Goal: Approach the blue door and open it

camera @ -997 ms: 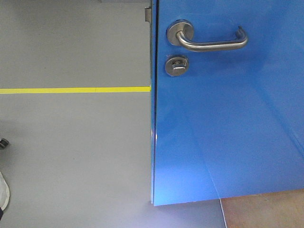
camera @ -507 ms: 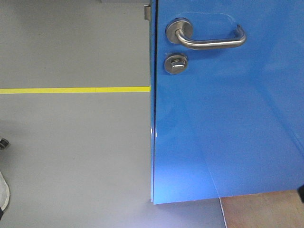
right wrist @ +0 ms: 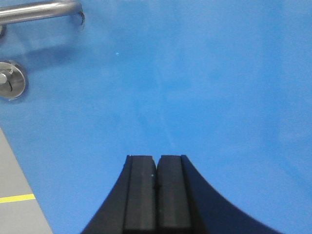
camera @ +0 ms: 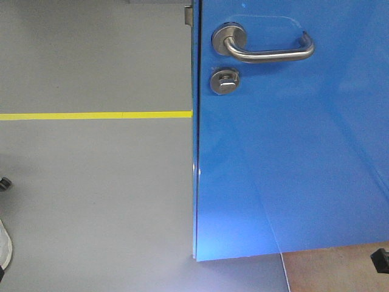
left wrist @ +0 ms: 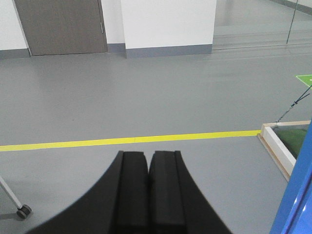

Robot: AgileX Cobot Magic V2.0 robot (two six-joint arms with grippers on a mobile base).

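Jaws pressed together on both my left gripper (left wrist: 147, 195) and right gripper (right wrist: 156, 195), holding nothing. Blue door (camera: 292, 152) fills the right half of my front view; its handle (camera: 267, 52) has barely shifted.

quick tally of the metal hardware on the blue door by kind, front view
lever handle: 1
thumb-turn lock: 1
latch plate on the door edge: 1
total: 3 metal pieces on the blue door
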